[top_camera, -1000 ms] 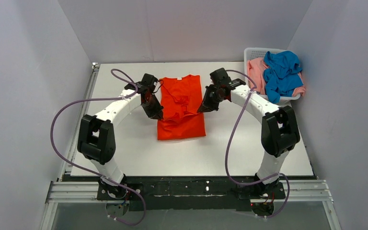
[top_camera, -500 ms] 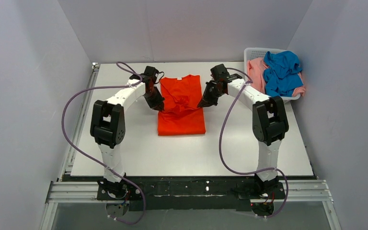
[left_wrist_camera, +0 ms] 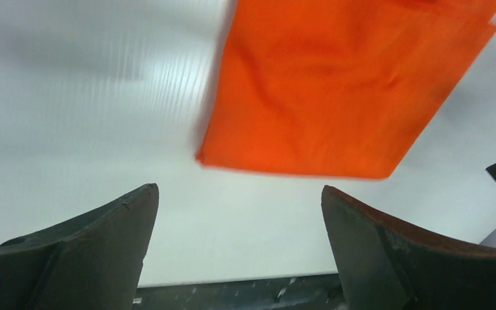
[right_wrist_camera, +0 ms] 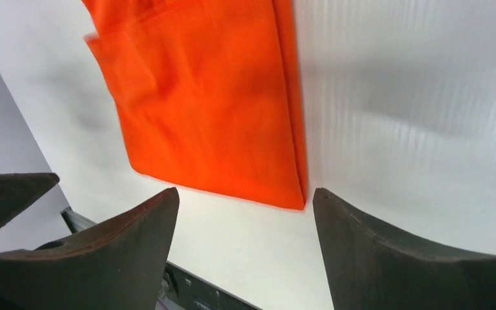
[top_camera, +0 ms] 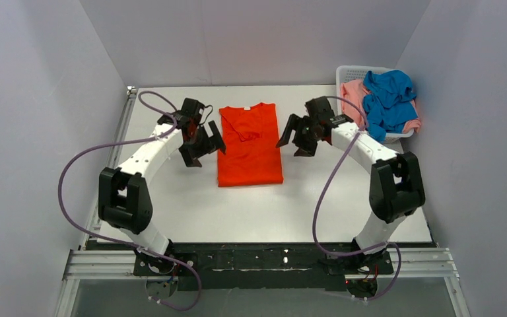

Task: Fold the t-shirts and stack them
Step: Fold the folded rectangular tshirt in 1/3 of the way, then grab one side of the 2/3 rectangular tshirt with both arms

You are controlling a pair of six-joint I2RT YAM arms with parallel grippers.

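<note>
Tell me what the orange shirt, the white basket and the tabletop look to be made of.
Orange shirt: soft matte cloth, probably a cotton-like knit; it lies limp, with creases and folded edges.
White basket: looks like moulded plastic, smooth; thin regular slots in its wall.
Tabletop: white matte sheet, perhaps fluted plastic board; the wrist views show fine parallel ribs.

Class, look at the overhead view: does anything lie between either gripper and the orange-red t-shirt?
Nothing visible. Only white table surface separates the open left gripper and the open right gripper from the flat orange-red cloth t-shirt.
</note>
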